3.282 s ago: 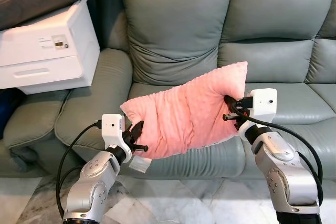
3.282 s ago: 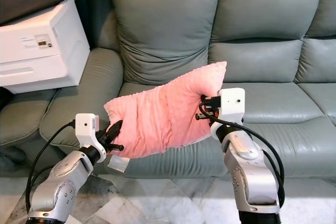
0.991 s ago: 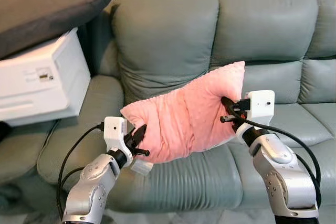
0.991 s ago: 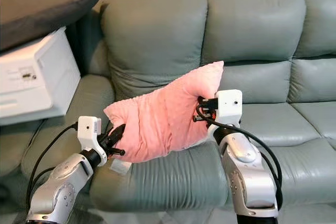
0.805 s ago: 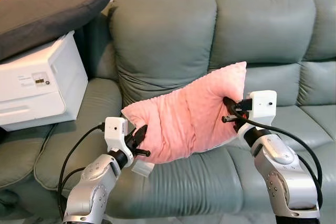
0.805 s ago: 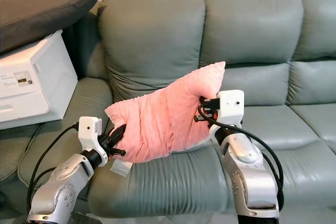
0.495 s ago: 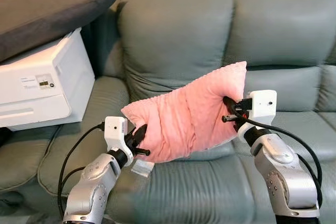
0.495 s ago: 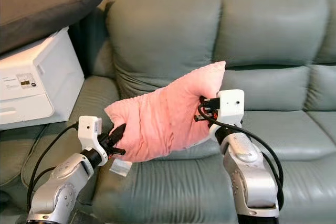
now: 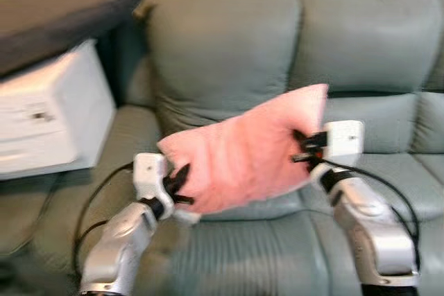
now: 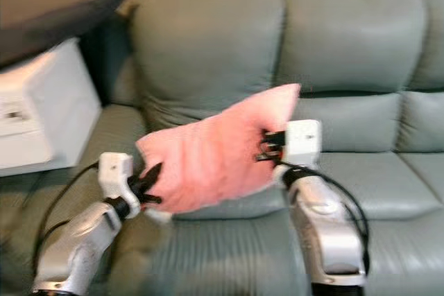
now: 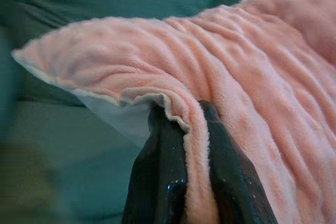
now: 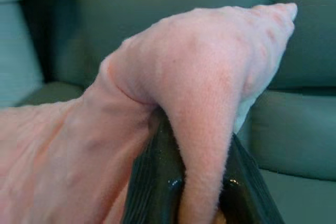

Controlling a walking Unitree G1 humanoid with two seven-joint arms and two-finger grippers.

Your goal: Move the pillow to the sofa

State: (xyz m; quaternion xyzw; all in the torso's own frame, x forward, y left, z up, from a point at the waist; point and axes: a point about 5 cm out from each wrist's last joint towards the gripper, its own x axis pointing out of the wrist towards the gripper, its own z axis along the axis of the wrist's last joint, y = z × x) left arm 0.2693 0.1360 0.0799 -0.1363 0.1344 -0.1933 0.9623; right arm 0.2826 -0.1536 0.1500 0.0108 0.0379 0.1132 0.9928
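A pink plush pillow (image 9: 243, 154) hangs in the air between my two arms, over the front of the grey-green sofa (image 9: 229, 53) seat. My left gripper (image 9: 182, 184) is shut on the pillow's lower left corner, whose edge is pinched between the black fingers (image 11: 163, 166). My right gripper (image 9: 300, 147) is shut on the right edge, with a fold of plush bulging over its fingers (image 12: 152, 182). The pillow tilts up toward its right corner (image 10: 295, 91). The head views are blurred.
A white printer (image 9: 52, 112) sits on the seat at the left with a dark grey cushion (image 9: 62, 12) resting over it. The sofa seats (image 9: 409, 171) to the right lie bare. The sofa's front edge (image 9: 263, 254) is just under my arms.
The camera has shifted and the picture has blurred. Both grippers keep the same hold on the pillow, which hangs as before.
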